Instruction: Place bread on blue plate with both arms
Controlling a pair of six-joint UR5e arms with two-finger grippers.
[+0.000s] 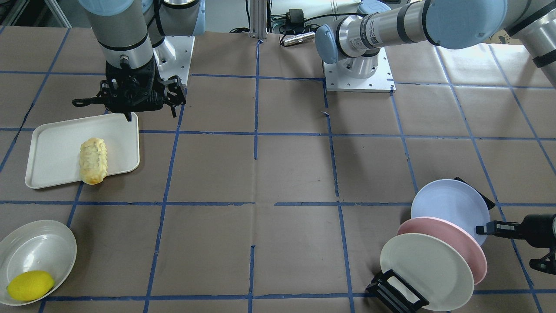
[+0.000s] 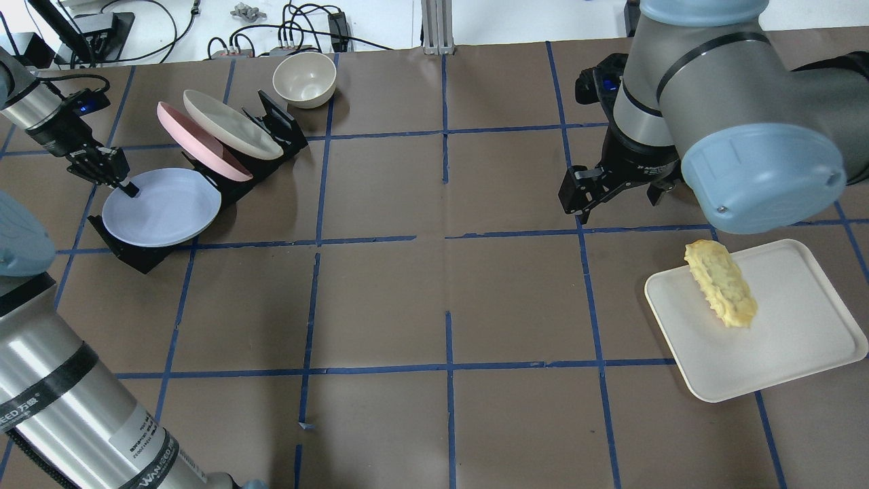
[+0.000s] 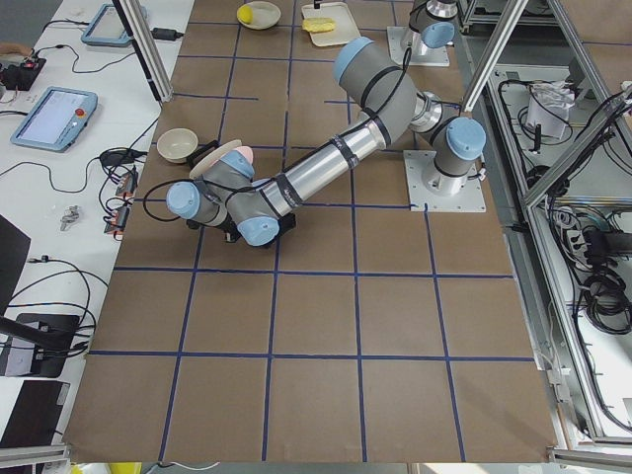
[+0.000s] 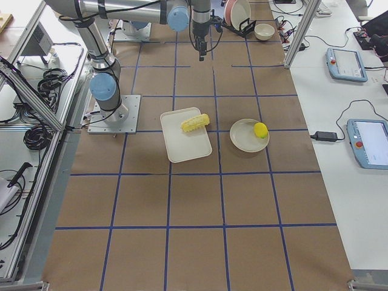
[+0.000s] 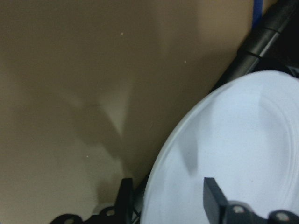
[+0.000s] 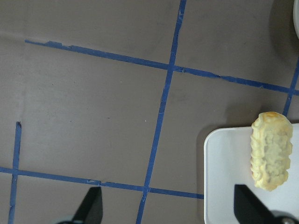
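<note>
The bread point(image 1: 93, 160) lies on a cream tray point(image 1: 52, 148), one end over the tray's edge; it also shows in the overhead view point(image 2: 721, 292) and the right wrist view point(image 6: 271, 157). My right gripper point(image 1: 130, 102) is open and empty, hanging above the table beside the tray, apart from the bread. The blue plate point(image 2: 163, 207) leans in a black rack point(image 2: 271, 122) with a pink and a cream plate. My left gripper point(image 2: 122, 189) is closing, its fingers point(image 5: 212, 198) on either side of the blue plate's rim point(image 5: 159, 186).
A pale bowl point(image 1: 26, 243) with a yellow lemon point(image 1: 30, 285) stands near the tray. A small cream bowl point(image 2: 304, 79) sits behind the rack. The pink plate point(image 1: 451, 243) and cream plate point(image 1: 425, 269) lean right beside the blue one.
</note>
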